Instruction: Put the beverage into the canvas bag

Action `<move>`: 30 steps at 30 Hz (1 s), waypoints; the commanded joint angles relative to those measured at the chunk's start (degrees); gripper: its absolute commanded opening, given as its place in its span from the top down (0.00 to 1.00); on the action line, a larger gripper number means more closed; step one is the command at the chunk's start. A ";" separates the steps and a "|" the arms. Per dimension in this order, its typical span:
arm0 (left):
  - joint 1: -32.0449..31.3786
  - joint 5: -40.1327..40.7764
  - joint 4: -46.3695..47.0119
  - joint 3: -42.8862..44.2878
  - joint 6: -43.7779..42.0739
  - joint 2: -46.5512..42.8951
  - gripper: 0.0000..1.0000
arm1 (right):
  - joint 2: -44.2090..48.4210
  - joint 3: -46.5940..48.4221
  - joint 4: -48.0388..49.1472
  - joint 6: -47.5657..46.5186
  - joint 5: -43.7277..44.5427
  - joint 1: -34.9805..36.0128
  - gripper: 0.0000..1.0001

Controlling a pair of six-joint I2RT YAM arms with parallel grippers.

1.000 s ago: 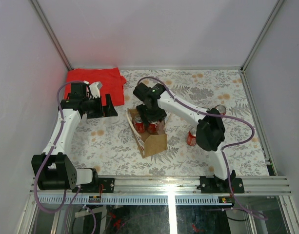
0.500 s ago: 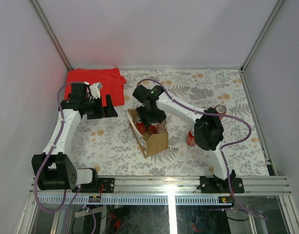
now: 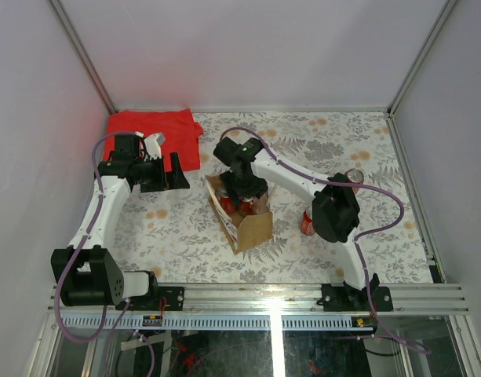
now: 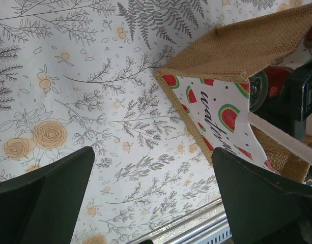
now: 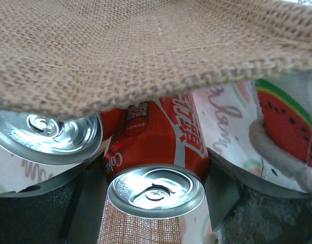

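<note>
Only the right wrist view shows right gripper (image 5: 154,195) jaws holding the beverage can (image 5: 158,145) inside the canvas bag (image 5: 145,46); left gripper (image 4: 153,168) jaws wide.

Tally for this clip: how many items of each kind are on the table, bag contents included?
Canvas bag: 1
Red drink can: 4, two in the bag, two outside it
Red cloth: 1
Total: 6
</note>
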State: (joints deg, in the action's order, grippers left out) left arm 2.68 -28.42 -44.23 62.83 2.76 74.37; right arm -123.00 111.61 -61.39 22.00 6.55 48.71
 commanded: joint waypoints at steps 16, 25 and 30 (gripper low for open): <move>0.35 -1.87 0.30 -0.66 -0.71 -0.77 0.00 | 1.83 1.99 -2.04 -0.01 2.86 0.15 0.28; 0.32 -2.01 0.31 -0.25 -0.62 -0.46 0.00 | 1.90 2.75 -2.29 -0.17 2.43 0.13 0.12; 0.35 -2.03 0.30 -0.57 -0.60 -0.74 0.00 | 2.41 2.80 -2.03 -0.16 2.77 0.16 0.00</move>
State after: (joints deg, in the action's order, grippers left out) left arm 2.68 -29.43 -44.23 62.76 2.74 74.35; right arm -123.00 112.22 -62.02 22.02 7.09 48.71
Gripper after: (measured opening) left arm 0.995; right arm 0.992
